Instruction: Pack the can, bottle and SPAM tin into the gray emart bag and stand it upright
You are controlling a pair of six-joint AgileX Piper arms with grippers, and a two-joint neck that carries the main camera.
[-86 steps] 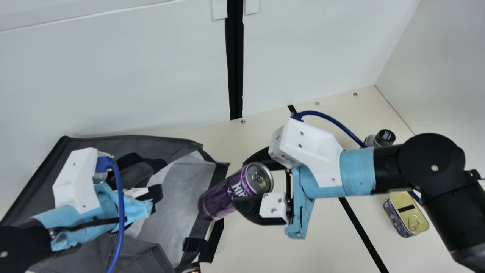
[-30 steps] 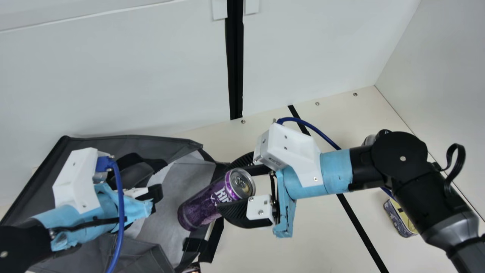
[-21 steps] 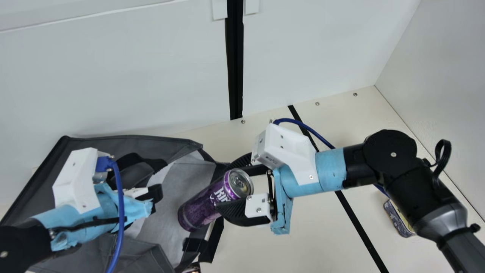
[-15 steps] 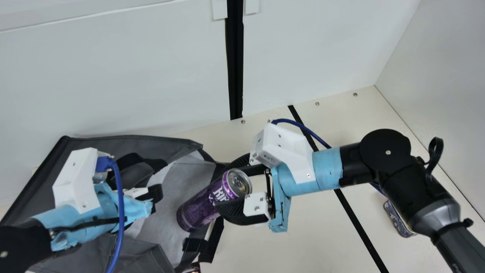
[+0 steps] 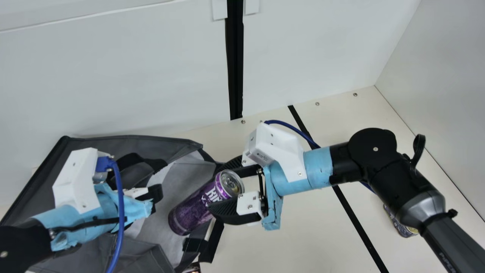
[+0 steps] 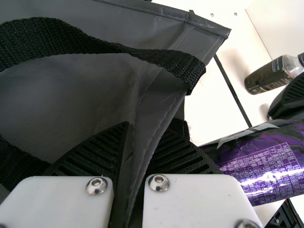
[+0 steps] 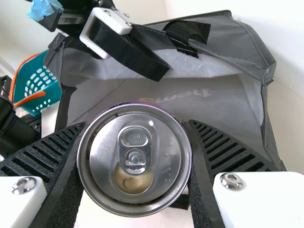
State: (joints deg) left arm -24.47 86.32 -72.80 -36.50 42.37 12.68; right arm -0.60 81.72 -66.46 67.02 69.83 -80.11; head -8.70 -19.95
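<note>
In the main view my right gripper (image 5: 227, 187) is shut on the purple can (image 5: 195, 206), whose base lies over the open mouth of the gray bag (image 5: 166, 201). The right wrist view has the can's lid (image 7: 135, 159) between the fingers of my right gripper (image 7: 135, 166), with the bag's pale inside (image 7: 204, 104) beyond. My left gripper (image 5: 153, 197) is at the bag's upper side; in the left wrist view, my left gripper (image 6: 128, 175) pinches the bag's gray edge (image 6: 156, 118). The bottle (image 6: 270, 75) appears there beyond the can. The tin (image 5: 401, 225) is partly hidden behind my right arm.
A teal basket (image 7: 40, 83) with an orange handle shows in the right wrist view. White walls stand behind the bag and at the right. A black strip (image 5: 356, 220) crosses the cream table (image 5: 303, 235) beneath my right arm.
My right gripper has carried the can leftward, from beside the bag's mouth to over it. The right arm now covers the bottle and most of the tin. The left arm has kept still.
</note>
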